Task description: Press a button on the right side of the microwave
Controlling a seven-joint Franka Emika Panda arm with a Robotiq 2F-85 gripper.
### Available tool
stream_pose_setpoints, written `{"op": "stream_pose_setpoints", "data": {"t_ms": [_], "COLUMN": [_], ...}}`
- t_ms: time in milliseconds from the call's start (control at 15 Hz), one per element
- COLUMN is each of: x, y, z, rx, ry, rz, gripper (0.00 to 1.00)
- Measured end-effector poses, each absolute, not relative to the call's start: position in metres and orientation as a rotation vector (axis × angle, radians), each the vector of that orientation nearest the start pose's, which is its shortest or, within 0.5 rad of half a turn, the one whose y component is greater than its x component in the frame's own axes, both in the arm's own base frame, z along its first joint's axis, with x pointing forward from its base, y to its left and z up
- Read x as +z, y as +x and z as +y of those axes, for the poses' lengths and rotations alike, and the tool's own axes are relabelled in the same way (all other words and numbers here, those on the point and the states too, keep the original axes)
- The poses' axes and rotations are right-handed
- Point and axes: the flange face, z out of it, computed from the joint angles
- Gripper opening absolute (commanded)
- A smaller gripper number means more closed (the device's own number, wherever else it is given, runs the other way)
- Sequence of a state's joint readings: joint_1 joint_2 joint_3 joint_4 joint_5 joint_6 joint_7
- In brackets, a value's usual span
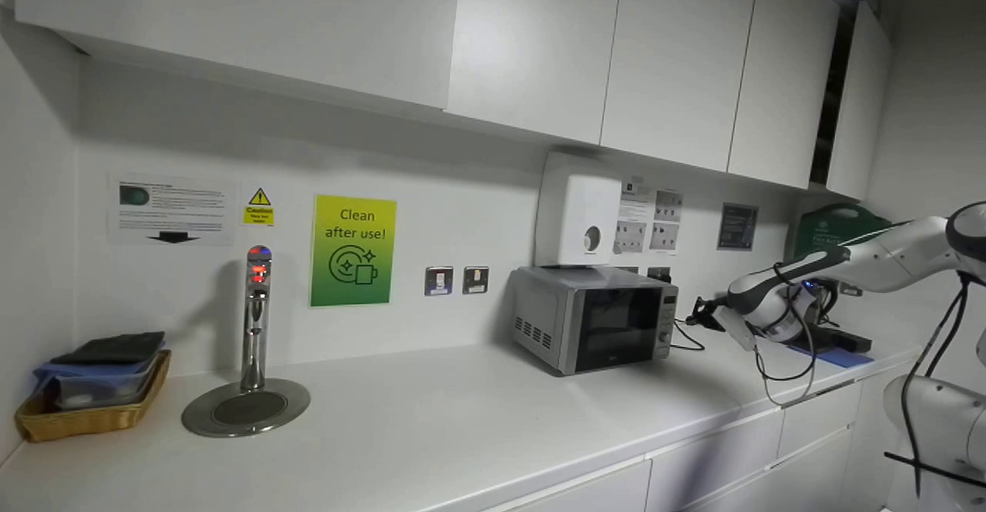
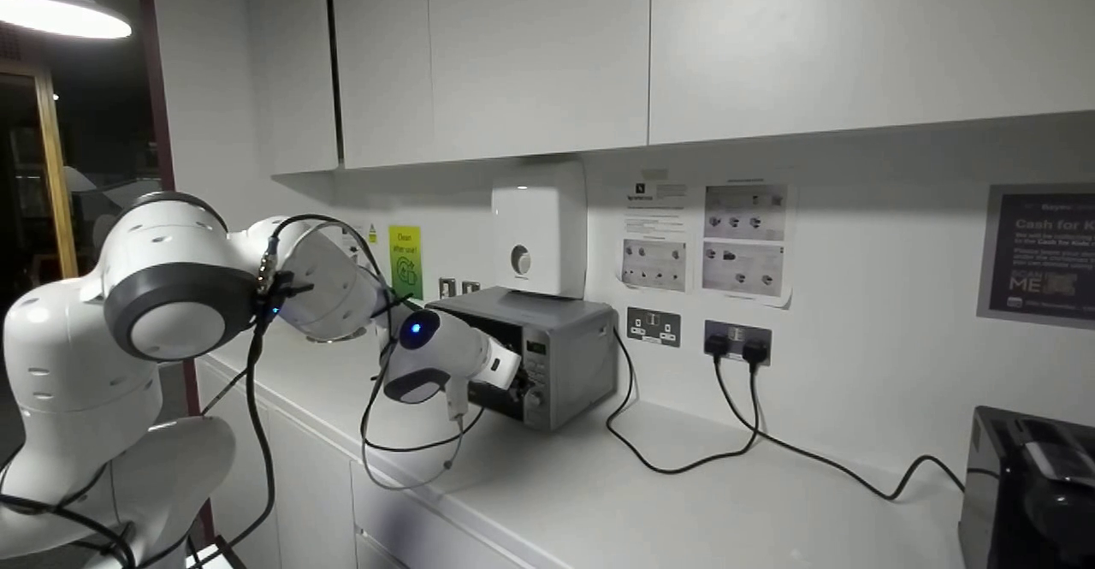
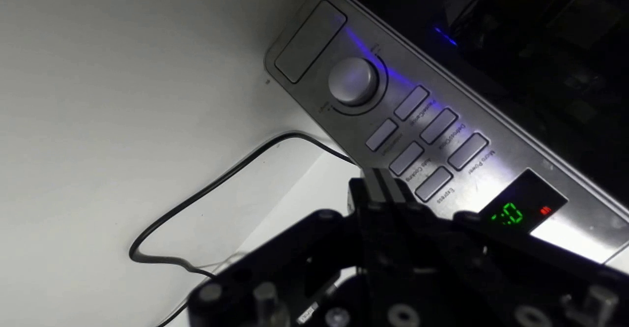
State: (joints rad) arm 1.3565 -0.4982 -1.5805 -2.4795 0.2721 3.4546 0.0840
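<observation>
The silver-grey microwave point(image 1: 541, 308) stands on the counter with its dark door shut; it also shows in an exterior view point(image 2: 582, 368). Its control panel fills the right of the wrist view, with a round knob point(image 3: 351, 81), a lit display point(image 3: 523, 209) and several buttons, such as Express point(image 3: 434, 184), Auto Cooking point(image 3: 407, 158) and Micro Power point(image 3: 468, 151). My gripper point(image 3: 383, 185) is shut and empty. Its fingertips appear beside the Auto Cooking and Express buttons, over the panel's edge. I cannot tell whether they touch it. In an exterior view the gripper point(image 1: 697, 313) is right of the microwave.
A white dispenser point(image 1: 574, 212) hangs on the wall just above the microwave. A black cable point(image 2: 637, 449) runs along the counter behind it. A dark appliance point(image 2: 1026, 483) stands farther along. A tap point(image 1: 254, 327) and a basket point(image 1: 85, 422) are on the far side.
</observation>
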Motion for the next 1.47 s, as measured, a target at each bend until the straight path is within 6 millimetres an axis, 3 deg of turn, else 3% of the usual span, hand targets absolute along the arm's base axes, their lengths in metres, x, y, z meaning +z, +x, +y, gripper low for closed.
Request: {"op": "stream_pose_setpoints", "data": {"t_ms": [667,1467], "x": [0.369,0.369], "y": [0.501,0.502], "z": [-0.166,-0.165], "rx": [-1.171,-1.17], "ry": [-2.24,-2.241], "rz": [1.003,1.001], "gripper": [0.01,0.01]}}
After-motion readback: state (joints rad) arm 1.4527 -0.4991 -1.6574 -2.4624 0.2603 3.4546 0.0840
